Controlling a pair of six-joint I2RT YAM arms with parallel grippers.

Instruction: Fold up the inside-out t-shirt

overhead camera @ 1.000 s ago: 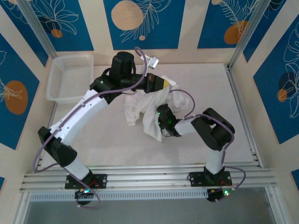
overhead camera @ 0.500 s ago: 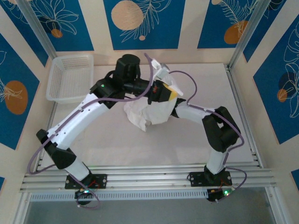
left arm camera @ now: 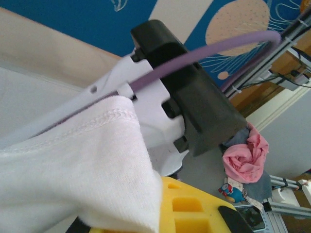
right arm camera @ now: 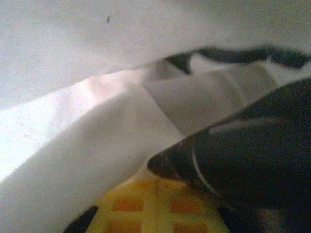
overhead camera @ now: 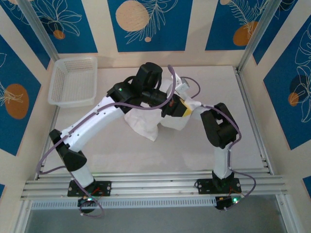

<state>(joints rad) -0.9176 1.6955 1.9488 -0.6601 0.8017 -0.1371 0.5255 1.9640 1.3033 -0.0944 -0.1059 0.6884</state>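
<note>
The inside-out t-shirt (overhead camera: 146,124) is a bunched white cloth lifted off the table near the middle, hanging down to the left. My left gripper (overhead camera: 181,108), with yellow pads, reaches in from the left and is shut on the shirt's upper edge. In the left wrist view a hemmed fold of the shirt (left arm camera: 73,165) drapes over the yellow finger (left arm camera: 194,208). My right arm (overhead camera: 221,128) bends in from the right; its gripper tip is covered by cloth beside the left gripper. The right wrist view has white cloth (right arm camera: 73,145) lying over its yellow pad (right arm camera: 155,206), shut on it.
A white mesh basket (overhead camera: 73,80) stands at the back left corner. Bare table (overhead camera: 146,158) lies in front of the shirt. Metal rails (overhead camera: 155,182) run along the near edge, and a frame rail (overhead camera: 250,107) borders the right side.
The left gripper has carried its part of the shirt to the right. The left arm has stretched rightward and the right arm has folded back with its wrist raised toward the back.
</note>
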